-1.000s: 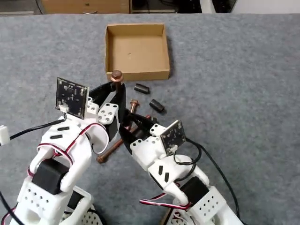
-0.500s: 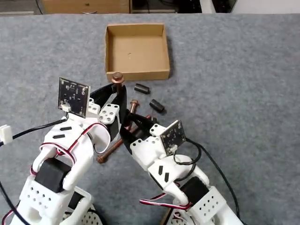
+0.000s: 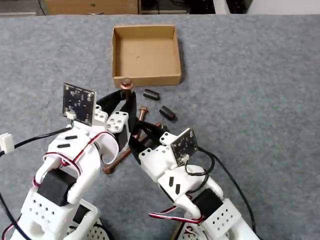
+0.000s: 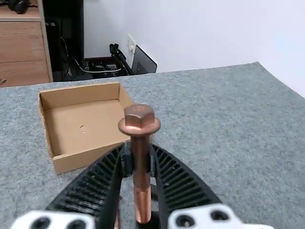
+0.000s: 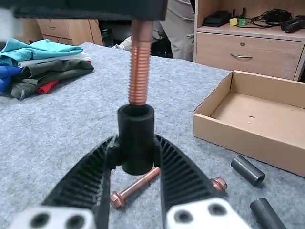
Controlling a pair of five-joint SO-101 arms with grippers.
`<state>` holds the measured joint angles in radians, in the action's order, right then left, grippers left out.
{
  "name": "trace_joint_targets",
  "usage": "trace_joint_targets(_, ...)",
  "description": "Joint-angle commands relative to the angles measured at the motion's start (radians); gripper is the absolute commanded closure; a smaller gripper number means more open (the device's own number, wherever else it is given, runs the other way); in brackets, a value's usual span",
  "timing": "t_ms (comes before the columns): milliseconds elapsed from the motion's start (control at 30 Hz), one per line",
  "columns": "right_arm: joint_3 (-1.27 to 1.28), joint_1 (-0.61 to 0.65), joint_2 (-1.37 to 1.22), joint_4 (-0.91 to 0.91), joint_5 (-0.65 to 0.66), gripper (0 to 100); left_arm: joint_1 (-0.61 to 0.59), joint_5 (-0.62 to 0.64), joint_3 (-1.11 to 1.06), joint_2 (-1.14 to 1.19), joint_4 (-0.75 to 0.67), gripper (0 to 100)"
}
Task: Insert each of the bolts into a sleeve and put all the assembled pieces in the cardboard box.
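Bolt (image 4: 139, 167) is upright, head up, clamped in your left gripper (image 4: 138, 150) fingers above mid-counter (image 3: 260, 75), just on the near side of the cardboard box (image 3: 146, 79). Sleeve (image 5: 136, 124) stands bore-up directly underneath, pinched by the right gripper (image 5: 136, 145) fingers. Axes are lined up so the thread can drop in. Right wrist view shows the thread tip at the sleeve mouth, barely entered by my read. Left wrist view hides that joint. High view adds two loose sleeves (image 3: 151, 94) and spare bolts (image 3: 141, 114) lying on the counter.

The left gripper (image 4: 137, 153) and the right gripper (image 5: 136, 147) have black ribbed jaws. Behind the jaws I see white shells (image 3: 80, 161), black motors (image 3: 52, 187), a dark circuit board (image 3: 77, 103) each, and red, white, black cables (image 3: 197, 174).
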<state>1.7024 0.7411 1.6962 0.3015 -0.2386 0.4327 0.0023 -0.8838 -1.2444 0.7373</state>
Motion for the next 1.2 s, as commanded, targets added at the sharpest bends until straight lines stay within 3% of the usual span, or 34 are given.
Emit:
trace_joint_targets(0,-0.002,-0.022,0.007,-0.020,-0.006,99.7,0.049,0.008,0.029,-0.010,0.031,98)
trace_joint_targets(767,-0.002,-0.025,0.012,-0.021,-0.006,99.7,0.051,0.049,0.023,-0.012,0.058,98)
trace_joint_targets(1033,-0.002,-0.025,0.012,-0.023,-0.005,99.7,-0.015,0.048,0.002,-0.002,0.063,98)
trace_joint_targets(1167,-0.002,-0.022,0.012,0.006,-0.005,99.7,-0.017,0.049,0.000,0.001,0.084,92)
